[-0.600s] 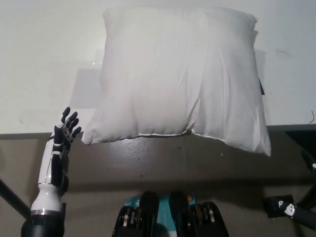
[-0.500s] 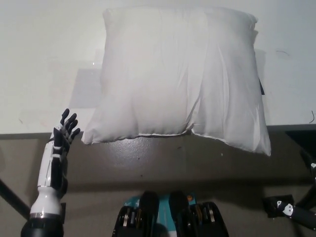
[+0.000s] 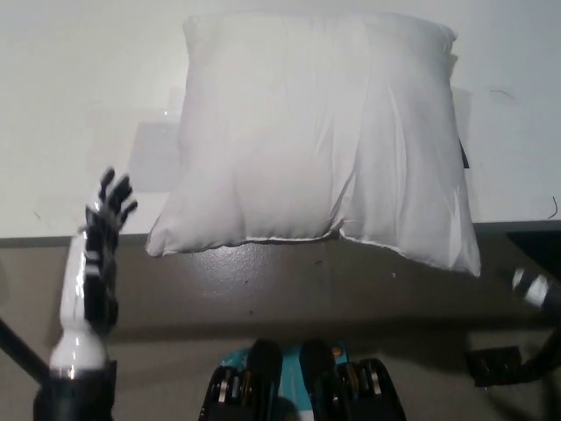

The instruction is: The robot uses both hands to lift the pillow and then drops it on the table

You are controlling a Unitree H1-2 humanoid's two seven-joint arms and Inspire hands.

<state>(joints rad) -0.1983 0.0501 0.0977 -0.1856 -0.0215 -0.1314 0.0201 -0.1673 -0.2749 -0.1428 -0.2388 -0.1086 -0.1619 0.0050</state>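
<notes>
Fingers spread — left hand beside pillow

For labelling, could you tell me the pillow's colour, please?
Plain white, no pattern; head view: pillow.

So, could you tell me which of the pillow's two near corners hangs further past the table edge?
The near right corner of the pillow. It juts well beyond the table edge, while the near left corner, by the left hand, barely overhangs.
</notes>
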